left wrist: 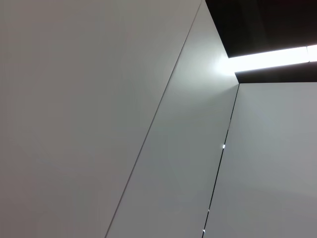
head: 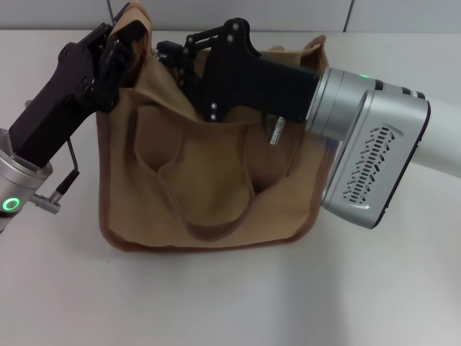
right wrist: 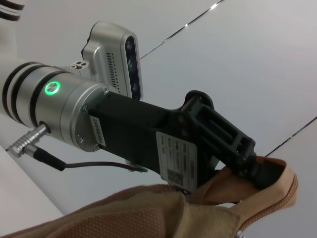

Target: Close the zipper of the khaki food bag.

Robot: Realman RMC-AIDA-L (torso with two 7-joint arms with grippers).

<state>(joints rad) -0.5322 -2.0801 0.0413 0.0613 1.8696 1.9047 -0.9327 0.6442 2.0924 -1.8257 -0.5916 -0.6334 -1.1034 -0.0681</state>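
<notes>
The khaki food bag (head: 216,187) stands on the white table with its handle straps (head: 216,231) hanging down the front. My left gripper (head: 124,40) is shut on the bag's top left end; the right wrist view shows it (right wrist: 257,171) pinching that fabric end. My right gripper (head: 164,52) reaches in from the right along the bag's top, its tips closing on the zipper line close to the left gripper. The zipper runs along the top behind the right gripper and is mostly hidden. A stitched zipper edge (right wrist: 292,196) shows in the right wrist view. The pull tab is hidden.
The white table (head: 230,303) stretches in front of and beside the bag. A pale panelled wall (head: 403,14) stands behind it. The left wrist view shows only wall panels (left wrist: 99,99) and a light strip.
</notes>
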